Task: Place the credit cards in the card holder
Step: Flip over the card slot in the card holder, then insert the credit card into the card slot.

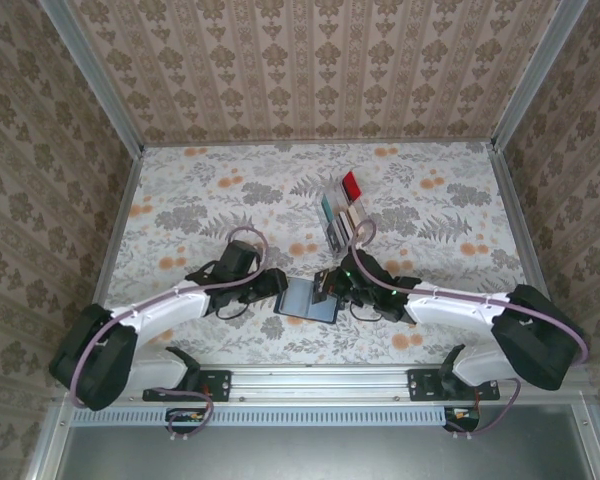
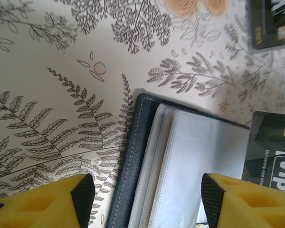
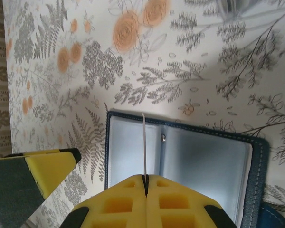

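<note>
While our right claw [image 3: 146, 179] pinches a thin plastic credit card [image 3: 144, 142] edge-on over the open navy folding card holder [image 3: 204, 161] lying between both arms, our left claw [image 2: 147, 192] gapes over its edge.

Left arm [image 1: 170, 308] jaws gape; right arm [image 1: 450, 303] jaws pinch together (both angled inward).

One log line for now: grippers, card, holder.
card holder: lying open | left gripper: open above it | right gripper: shut on credit card, edge-on above it
</note>
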You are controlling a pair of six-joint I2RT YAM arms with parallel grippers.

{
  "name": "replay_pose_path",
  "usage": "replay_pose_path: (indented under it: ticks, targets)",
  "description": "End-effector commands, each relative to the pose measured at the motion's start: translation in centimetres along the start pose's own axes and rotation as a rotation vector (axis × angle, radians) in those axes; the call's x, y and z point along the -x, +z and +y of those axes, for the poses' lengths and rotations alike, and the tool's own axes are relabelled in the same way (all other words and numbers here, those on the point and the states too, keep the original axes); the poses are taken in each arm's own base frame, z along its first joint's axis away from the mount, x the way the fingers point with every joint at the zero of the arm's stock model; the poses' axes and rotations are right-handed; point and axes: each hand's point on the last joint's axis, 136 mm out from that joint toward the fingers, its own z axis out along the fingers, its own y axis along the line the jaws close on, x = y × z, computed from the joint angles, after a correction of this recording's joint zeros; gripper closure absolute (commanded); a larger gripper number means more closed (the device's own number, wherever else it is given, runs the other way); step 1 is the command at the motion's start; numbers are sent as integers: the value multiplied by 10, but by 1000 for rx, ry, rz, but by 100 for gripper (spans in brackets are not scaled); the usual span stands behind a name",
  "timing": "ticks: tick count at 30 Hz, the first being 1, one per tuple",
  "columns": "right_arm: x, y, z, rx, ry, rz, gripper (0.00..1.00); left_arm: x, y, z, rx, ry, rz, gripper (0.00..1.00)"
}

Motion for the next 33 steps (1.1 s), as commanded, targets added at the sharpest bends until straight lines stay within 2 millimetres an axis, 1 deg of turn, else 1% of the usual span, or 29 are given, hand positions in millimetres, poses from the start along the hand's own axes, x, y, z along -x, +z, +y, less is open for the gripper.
replay_pose_path:
  ticks: [1, 3, 6, 11, 13, 18, 22, 24, 27, 29, 33]
  targets:
    - [-5, 10, 23, 122, 32, 15, 100, 1, 5, -10, -18, 64, 42, 36]
    - [-9, 15, 22, 118, 37, 22, 100, -3, 11, -9, -22, 63, 66, 36]
    - [-14, 21, 7, 59, 59, 10, 100, -6, 18, -10, -32, 62, 92, 38]
    - [-22, 27, -9, 33, 79, 14, 100, -9, 22, -4, -12, 56, 106, 49]
    - [-23, 26, -13, 17, 76, 16, 100, -11, 23, -1, -1, 61, 113, 51]
    - [-19, 16, -15, 25, 62, -13, 100, -16, 28, 2, 9, 66, 145, 55]
    - [-17, 10, -6, 81, 57, -17, 100, -17, 29, 2, 12, 64, 150, 55]
    - [-17, 9, -6, 88, 55, -20, 100, -17, 30, 3, 14, 64, 154, 55]
    - [-19, 13, -13, 70, 60, -20, 100, -18, 32, 1, 13, 70, 165, 56]
    - [-22, 19, -13, 78, 61, -8, 100, -19, 34, 1, 13, 69, 174, 57]
    - [-28, 31, -22, 55, 95, 10, 100, -21, 36, 1, 14, 74, 183, 61]
